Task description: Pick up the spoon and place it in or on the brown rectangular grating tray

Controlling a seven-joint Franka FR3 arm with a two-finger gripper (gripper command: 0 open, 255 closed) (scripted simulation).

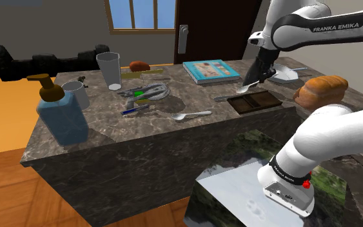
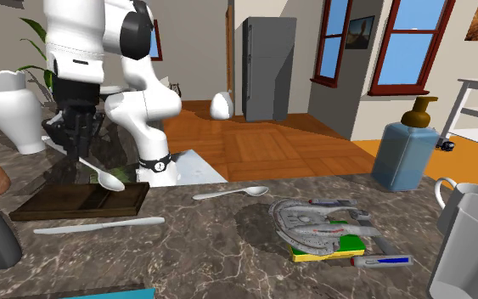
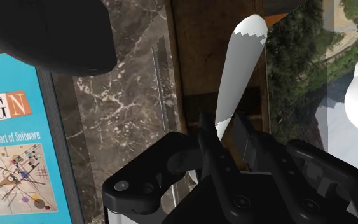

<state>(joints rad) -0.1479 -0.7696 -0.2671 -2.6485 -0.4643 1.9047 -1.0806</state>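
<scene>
You are in a home, at what looks like a kitchen counter: a dark marble worktop (image 1: 141, 138) carries a soap dispenser (image 1: 58, 109) and a bread loaf (image 1: 320, 89). A grey fridge (image 2: 268, 68), wooden floor (image 2: 288, 149) and framed windows (image 2: 415, 47) lie beyond.

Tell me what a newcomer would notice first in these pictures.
The black tool holds a pale spoon over the brown tray near the edge of the counter. A second spoon lies mid-counter, and a big blue soap bottle stands at the shoulder view's left corner.
</scene>
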